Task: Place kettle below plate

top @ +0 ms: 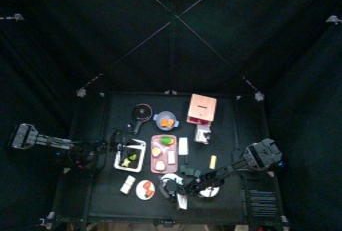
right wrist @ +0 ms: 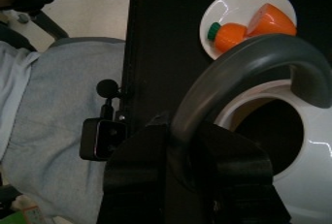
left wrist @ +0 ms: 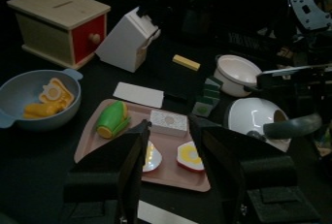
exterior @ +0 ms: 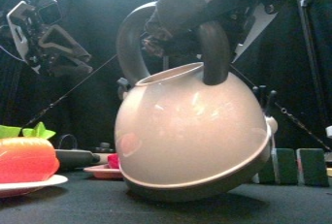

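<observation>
**Kettle gripped by handle at front edge of tabletop**

Right gripper (exterior: 195, 48): jaws about half open, clamped on the dark arched handle (right wrist: 253, 68) of the kettle (exterior: 195, 131). Seen from the front, kettle tilted, one side of its base lifted off the tabletop (exterior: 78, 204), spout side higher. Seen from above, kettle (top: 177, 183) at the front edge, near the middle, right arm reaching in to it from the right.

Just beside the kettle, toward the front left corner: white plate (right wrist: 231, 5) carrying an orange and green toy vegetable (right wrist: 247, 29); same plate (exterior: 33, 184) low at the left of the front view, apart from the kettle body there.

Left gripper (left wrist: 176, 155): jaws spread wide, nothing between them, hanging to the left of a pink tray (left wrist: 119, 141) with food items near the tabletop's middle. Left arm coming in from the left edge.

Farther back: blue bowl (left wrist: 33, 97) with orange pieces, wooden box (left wrist: 58, 24) toward the back edge, white knife block (left wrist: 130, 39) beside it.

Beyond the tabletop's front edge, in the right wrist view: a person in a light blue garment (right wrist: 46, 102).
</observation>
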